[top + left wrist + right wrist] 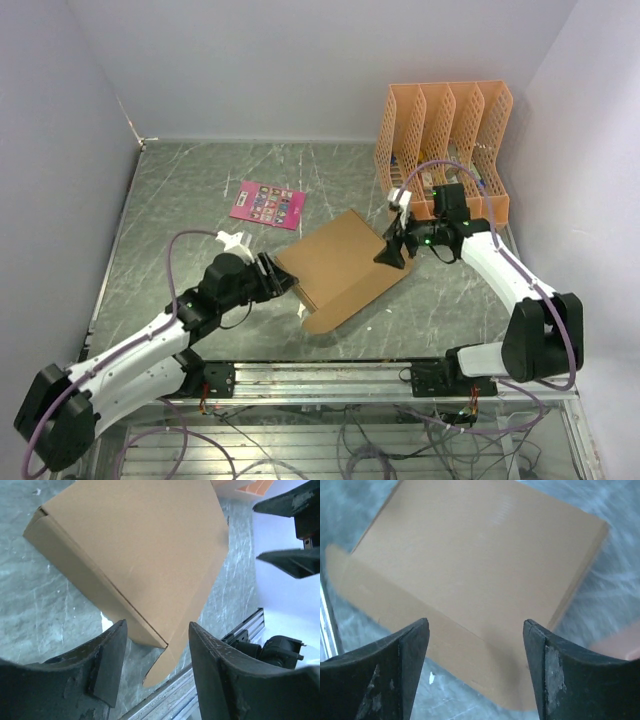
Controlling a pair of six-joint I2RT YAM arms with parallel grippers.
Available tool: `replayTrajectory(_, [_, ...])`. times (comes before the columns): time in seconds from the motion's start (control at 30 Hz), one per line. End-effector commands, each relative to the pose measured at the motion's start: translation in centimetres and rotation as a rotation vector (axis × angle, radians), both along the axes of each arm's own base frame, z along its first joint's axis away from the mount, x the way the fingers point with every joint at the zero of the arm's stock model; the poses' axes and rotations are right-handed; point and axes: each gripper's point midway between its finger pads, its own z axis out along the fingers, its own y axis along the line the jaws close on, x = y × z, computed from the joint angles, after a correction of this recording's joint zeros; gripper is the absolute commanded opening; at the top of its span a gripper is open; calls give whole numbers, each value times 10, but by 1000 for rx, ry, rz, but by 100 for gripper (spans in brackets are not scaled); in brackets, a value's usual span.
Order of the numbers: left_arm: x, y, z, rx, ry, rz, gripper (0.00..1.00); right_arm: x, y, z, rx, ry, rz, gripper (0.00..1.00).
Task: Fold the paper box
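Top external: paper box [345, 268] sits mid-table [180, 200]. Left wrist: left gripper [156, 630] gapes, holding nothing, box corner just ahead. Right wrist: right gripper [476, 627] is spread wide over the box, empty too. Probably light, stiff cardboard, so pinch the edges or flaps.

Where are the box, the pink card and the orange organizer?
box [345, 262]: top view, middle of its upper panel.
pink card [267, 204]: top view, centre of its printed face.
organizer [398, 130]: top view, leftmost lattice wall.
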Motion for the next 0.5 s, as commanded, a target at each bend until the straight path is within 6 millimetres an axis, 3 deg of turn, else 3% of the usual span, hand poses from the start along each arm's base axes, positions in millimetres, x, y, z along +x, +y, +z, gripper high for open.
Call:
replayTrajectory(0.0, [1,14,1,-113,-8,111,64,42,-24,-1,118,176,-463,78])
replayTrajectory(0.1, [-3,16,-5,-157,-2,118,66,51,-39,-20,115,247,-569,78])
replayTrajectory(0.4, [-3,14,-16,-199,27,111,68,74,-54,-51,106,337,-695,69])
replayTrajectory(0.47, [-2,12,-18,-213,29,110,69,73,-54,-60,100,368,-695,62])
